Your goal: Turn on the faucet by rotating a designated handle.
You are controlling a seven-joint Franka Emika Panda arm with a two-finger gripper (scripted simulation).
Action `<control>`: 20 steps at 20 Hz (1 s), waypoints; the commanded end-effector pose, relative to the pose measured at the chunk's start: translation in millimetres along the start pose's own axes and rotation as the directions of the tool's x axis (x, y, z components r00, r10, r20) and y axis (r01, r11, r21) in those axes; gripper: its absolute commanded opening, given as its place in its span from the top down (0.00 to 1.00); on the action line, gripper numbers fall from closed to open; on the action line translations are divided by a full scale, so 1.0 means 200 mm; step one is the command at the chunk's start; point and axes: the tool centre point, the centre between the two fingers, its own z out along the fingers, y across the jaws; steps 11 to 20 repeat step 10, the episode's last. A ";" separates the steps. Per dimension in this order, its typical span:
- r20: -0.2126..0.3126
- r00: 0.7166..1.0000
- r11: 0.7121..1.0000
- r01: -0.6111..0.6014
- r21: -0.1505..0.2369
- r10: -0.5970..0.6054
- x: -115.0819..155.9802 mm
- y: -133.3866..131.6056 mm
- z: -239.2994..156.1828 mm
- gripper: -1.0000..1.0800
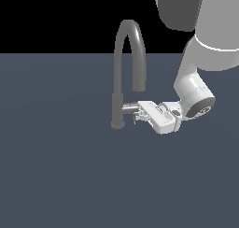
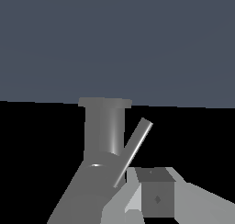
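The faucet point(image 1: 127, 54) is a dark-grey gooseneck standing on the flat surface, its arched tube rising from a thicker base column point(image 1: 117, 111). The handle point(image 1: 129, 108) is a shiny stub sticking out of that column toward the exterior view's right. My gripper point(image 1: 136, 115) lies level with the stub's outer end, with its fingers together and nothing between them. In the wrist view the base column point(image 2: 104, 126) stands ahead. The handle's thin rod lever point(image 2: 134, 148) slants down to end right beside my fingertips point(image 2: 156, 196). I cannot tell if they touch it.
A plain blue-grey floor point(image 1: 56, 175) surrounds the faucet. My white arm point(image 1: 193, 89) comes in from the exterior view's upper right, close to the spout's open end point(image 1: 138, 88).
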 end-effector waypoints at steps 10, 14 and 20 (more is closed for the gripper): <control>-0.010 0.999 0.999 -0.034 0.018 0.034 0.20 -0.06 0.03 1.00; -0.010 0.999 0.999 -0.034 0.018 0.034 0.20 -0.06 0.03 1.00; -0.010 0.999 0.999 -0.034 0.018 0.034 0.20 -0.06 0.03 1.00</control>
